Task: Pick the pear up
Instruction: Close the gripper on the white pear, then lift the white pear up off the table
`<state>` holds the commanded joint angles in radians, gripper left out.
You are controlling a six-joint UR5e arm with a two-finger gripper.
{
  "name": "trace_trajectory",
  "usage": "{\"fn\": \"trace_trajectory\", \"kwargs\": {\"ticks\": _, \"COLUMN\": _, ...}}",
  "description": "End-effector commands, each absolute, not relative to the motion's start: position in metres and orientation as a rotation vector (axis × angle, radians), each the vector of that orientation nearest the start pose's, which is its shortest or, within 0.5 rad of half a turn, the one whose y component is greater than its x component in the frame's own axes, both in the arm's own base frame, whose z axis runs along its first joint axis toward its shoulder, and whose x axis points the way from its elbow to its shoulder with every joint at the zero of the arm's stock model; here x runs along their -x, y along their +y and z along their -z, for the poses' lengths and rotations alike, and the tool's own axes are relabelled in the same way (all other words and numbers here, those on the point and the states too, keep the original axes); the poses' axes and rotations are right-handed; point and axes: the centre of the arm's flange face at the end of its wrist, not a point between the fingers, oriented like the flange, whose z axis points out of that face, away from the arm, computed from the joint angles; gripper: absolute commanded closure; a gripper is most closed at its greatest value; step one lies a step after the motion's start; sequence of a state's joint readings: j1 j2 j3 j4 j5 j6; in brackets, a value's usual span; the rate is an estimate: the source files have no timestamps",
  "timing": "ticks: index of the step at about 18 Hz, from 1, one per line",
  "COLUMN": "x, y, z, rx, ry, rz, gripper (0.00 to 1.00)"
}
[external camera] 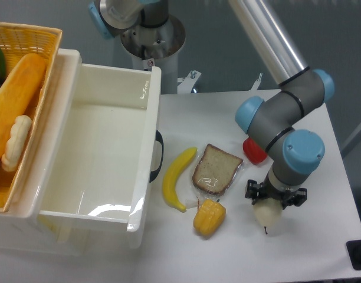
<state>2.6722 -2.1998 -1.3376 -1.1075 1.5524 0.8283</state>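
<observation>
One white bench [322,247] carries everything, with a big empty white plastic bin [104,147] on its left side. Near me, mid-bench: yellow plastic banana [176,178], slice of brown bread in clear wrap [216,170], yellow-orange bell pepper [209,217], red pepper [254,151] partly behind my arm. Pale cream egg-shaped plastic pear [268,213] sits right of the bell pepper, stem pointing toward the near edge, directly under my fingers [275,197]. They look clamped on its upper end; can't tell whether it's off the bench yet. Risks, my read: smooth tapered shell and a high grip, so it could squirt out downward on lift. If it slips it could roll to the bench edge.
</observation>
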Motion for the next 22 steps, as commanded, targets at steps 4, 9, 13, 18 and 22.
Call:
{"fn": "trace_trajectory", "kwargs": {"ticks": 4, "x": 0.58, "y": 0.421, "z": -0.3, "rx": 3.043, "ry": -0.393, "rz": -0.123, "gripper": 0.67}}
{"fn": "trace_trajectory", "kwargs": {"ticks": 9, "x": 0.556, "y": 0.402, "z": -0.332, "rx": 3.027, "ry": -0.402, "rz": -0.149, "gripper": 0.82}}
{"fn": "trace_trajectory", "kwargs": {"ticks": 13, "x": 0.544, "y": 0.396, "z": -0.358, "rx": 3.018, "ry": -0.368, "rz": -0.196, "gripper": 0.85}}
{"fn": "trace_trajectory", "kwargs": {"ticks": 18, "x": 0.544, "y": 0.373, "z": -0.383, "rx": 3.042, "ry": -0.305, "rz": -0.183, "gripper": 0.84}}
{"fn": "trace_trajectory", "kwargs": {"ticks": 22, "x": 0.548, "y": 0.366, "z": -0.395, "rx": 3.052, "ry": -0.262, "rz": -0.189, "gripper": 0.85}}
